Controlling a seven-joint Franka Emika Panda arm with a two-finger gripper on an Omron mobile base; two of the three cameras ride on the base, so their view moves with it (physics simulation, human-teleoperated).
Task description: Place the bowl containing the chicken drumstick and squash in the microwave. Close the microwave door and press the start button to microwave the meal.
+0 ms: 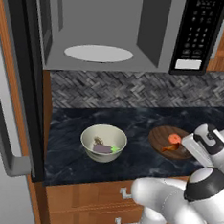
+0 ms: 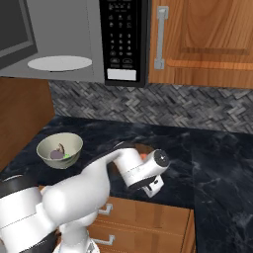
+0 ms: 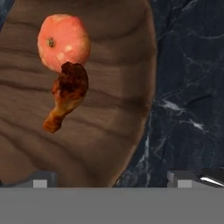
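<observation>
the microwave door (image 1: 11,100) hangs open at nine o'clock in the left base view, a flat dark-framed slab with a grey bar handle, cut off by the frame. beside it the grey microwave (image 1: 106,32) shows its white round plate and black keypad. below, on the dark marbled counter (image 1: 137,118), sits a smooth cream bowl (image 1: 103,142) with purple and green food. at three o'clock the bowl (image 1: 161,136), shallow grained brown wood, is partly hidden by the white arm. in the hand view the round orange-red squash (image 3: 63,41) touches the knobbly drumstick (image 3: 65,96). the gripper (image 3: 109,179) hovers above the rim, fingers spread wide, holding nothing.
</observation>
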